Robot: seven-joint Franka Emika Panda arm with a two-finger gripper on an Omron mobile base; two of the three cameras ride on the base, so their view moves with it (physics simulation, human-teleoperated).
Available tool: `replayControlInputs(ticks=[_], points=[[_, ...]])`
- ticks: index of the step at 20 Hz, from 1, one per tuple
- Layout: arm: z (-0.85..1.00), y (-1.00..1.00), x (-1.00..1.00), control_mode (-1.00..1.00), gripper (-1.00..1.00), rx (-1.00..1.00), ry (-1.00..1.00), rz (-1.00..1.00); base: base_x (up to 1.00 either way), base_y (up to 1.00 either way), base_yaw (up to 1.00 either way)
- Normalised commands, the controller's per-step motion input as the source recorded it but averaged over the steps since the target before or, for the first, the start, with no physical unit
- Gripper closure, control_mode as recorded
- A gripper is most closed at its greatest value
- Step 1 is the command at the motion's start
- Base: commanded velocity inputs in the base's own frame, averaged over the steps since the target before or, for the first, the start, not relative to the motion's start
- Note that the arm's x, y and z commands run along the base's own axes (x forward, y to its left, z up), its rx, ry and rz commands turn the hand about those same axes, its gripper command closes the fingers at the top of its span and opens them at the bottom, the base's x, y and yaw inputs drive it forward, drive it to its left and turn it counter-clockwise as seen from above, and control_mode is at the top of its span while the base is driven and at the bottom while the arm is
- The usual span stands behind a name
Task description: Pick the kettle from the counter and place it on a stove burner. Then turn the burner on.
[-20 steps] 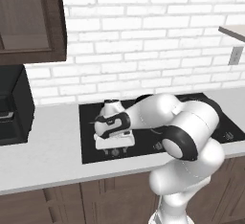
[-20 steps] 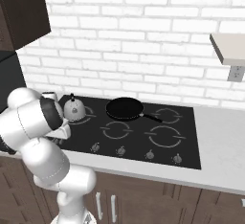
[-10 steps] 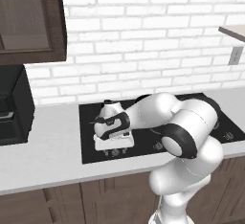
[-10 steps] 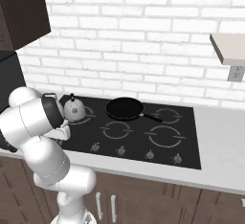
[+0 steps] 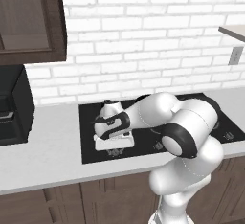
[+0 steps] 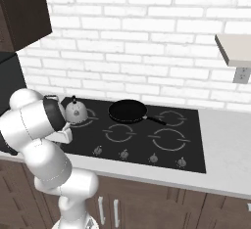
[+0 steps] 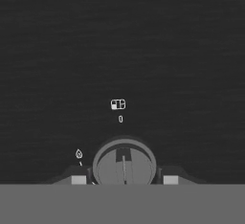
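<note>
two dark fingertips [image 7: 79, 179] of the claw [image 7: 124, 180] rise on either side of a round grey knob [image 7: 124, 164] in the hand view, one just left of it and one just right, close against its rim; whether they actually press on it cannot be told, so the claw's state stays uncertain. the knob has a raised bar across its middle, standing upright in that view. beyond it on the black glass sit a small flame mark [image 7: 79, 154], a little square burner diagram [image 7: 117, 104] and a tiny "0" [image 7: 120, 118].

from the right base view the kettle [image 6: 76, 111] stands upright on the rear left of the black cooktop [image 6: 191, 142], over a ring marking there, its dark handle arched over the silver dome. a black frying pan [image 6: 128, 111] rests just to its right behind the middle ring, handle pointing right. the widest stove burner [image 6: 168, 140] ring lies at the front right, bare. a row of knobs [image 6: 153, 158] runs along the cooktop's front edge.

in the left base view the arm bends low over the front left of the cooktop, the hand [image 5: 114, 132] pointing down at the glass. the pale bench [image 5: 48, 156] stretches to either side, with a dark appliance [image 5: 14, 106] at the far left.
</note>
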Motion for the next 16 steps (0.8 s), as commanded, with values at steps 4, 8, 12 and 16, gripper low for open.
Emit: replayControlInputs(ticks=[4,8,12,16], points=[[0.0,0.0,0.0,-1.0,1.0,0.0,0.0,0.0,0.0,0.0,0.0],[0.0,0.0,0.0,-1.0,1.0,0.0,0.0,0.0,0.0,0.0,0.0],[0.0,0.0,0.0,-1.0,1.0,0.0,0.0,0.14,0.0,0.0,0.0],[0.0,0.0,0.0,-1.0,1.0,0.0,0.0,0.3,0.0,0.0,0.0]])
